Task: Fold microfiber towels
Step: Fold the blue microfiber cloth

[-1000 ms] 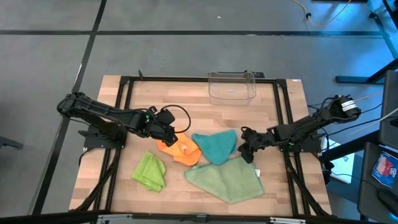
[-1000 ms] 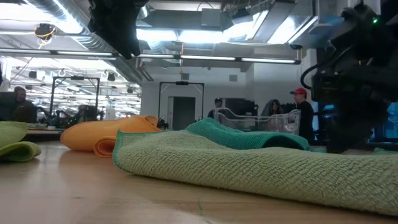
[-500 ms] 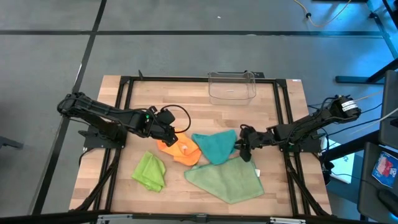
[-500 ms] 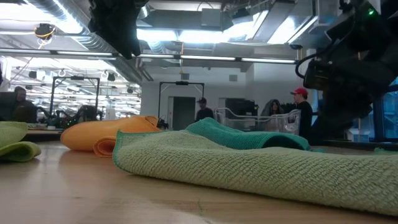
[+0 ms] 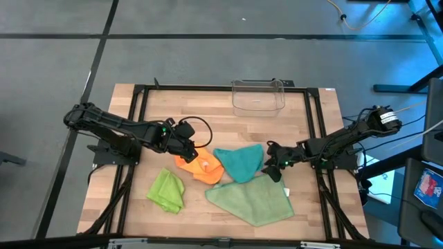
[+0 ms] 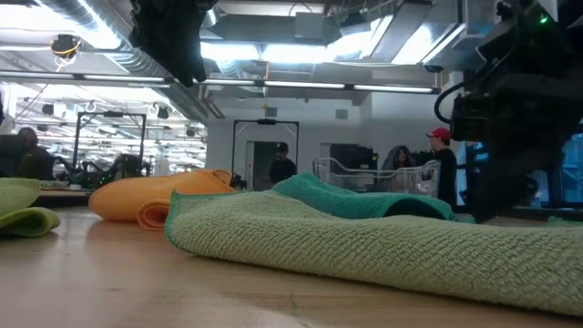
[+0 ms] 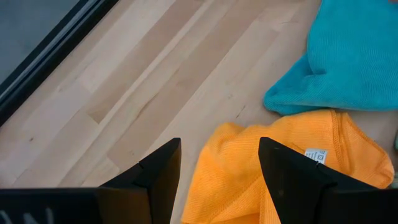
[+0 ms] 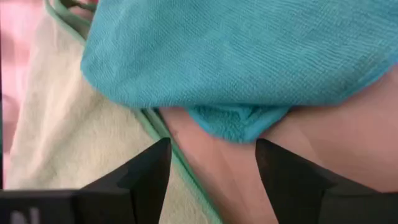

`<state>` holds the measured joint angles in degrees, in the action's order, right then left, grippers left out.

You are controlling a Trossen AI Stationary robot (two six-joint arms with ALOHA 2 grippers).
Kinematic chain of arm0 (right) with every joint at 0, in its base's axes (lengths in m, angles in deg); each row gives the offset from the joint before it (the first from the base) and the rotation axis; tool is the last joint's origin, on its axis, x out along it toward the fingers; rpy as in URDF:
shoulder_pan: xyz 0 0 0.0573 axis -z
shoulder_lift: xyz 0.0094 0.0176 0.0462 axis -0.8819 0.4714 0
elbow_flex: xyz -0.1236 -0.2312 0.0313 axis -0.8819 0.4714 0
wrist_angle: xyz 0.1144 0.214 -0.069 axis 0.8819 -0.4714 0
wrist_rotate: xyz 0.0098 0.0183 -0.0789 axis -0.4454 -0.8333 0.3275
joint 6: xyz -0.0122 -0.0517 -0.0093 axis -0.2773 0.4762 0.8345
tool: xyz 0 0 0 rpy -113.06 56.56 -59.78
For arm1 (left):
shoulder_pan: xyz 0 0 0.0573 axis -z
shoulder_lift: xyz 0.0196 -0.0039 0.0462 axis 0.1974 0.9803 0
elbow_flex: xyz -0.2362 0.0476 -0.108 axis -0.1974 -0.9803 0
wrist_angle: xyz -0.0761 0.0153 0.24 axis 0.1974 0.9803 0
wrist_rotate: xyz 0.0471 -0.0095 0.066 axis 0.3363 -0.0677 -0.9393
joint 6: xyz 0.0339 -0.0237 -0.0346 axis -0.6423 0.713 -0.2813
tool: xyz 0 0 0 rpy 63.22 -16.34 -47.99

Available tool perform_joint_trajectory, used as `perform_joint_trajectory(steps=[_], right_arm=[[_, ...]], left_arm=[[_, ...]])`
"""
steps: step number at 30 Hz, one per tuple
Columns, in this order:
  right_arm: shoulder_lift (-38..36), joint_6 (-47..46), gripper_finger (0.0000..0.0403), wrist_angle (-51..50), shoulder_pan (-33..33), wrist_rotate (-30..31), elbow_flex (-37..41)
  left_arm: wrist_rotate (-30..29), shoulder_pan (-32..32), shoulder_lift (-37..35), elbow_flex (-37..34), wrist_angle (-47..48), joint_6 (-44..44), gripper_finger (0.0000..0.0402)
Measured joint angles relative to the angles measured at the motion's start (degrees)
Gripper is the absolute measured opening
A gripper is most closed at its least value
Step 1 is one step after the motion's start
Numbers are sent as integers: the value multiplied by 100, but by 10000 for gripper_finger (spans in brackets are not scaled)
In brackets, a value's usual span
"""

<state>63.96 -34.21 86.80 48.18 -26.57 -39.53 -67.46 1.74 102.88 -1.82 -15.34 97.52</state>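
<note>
Four towels lie crumpled on the wooden table. The lime green towel (image 5: 167, 190) is at the near left, the orange towel (image 5: 201, 166) in the middle and the teal towel (image 5: 239, 161) to its right. The teal towel's near edge lies over the far edge of the larger sage towel (image 5: 250, 197). My left gripper (image 5: 192, 151) is open over the orange towel's far left edge (image 7: 249, 168). My right gripper (image 5: 270, 166) is open beside the teal towel's right corner (image 8: 239, 121), with the sage towel (image 8: 68, 130) next to it.
A clear plastic bin (image 5: 257, 97) stands at the table's far edge, right of centre. A black frame (image 5: 138, 124) runs around the tabletop. Bare wood lies between the towels and the bin. People stand in the room beyond the table (image 6: 444, 173).
My right gripper has risen a little and gone toward the teal towel, then dipped again. The towels lie as before.
</note>
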Motion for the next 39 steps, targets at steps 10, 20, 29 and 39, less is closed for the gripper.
perform_joint_trajectory(steps=[10, 20, 29, 39], right_arm=[[425, 219, 221, 56, 11, 585, -20], [813, 340, 203, 497, 2, 517, -28], [807, 871, 163, 447, 9, 133, -22], [811, 1194, 144, 434, 2, -12, -13]], left_arm=[[0, 0, 0, 0, -30, 0, 207], [-140, 0, 0, 0, -76, -2, 207], [-142, 0, 0, 0, -76, -24, 207], [-148, 0, 0, 0, -81, -22, 207]])
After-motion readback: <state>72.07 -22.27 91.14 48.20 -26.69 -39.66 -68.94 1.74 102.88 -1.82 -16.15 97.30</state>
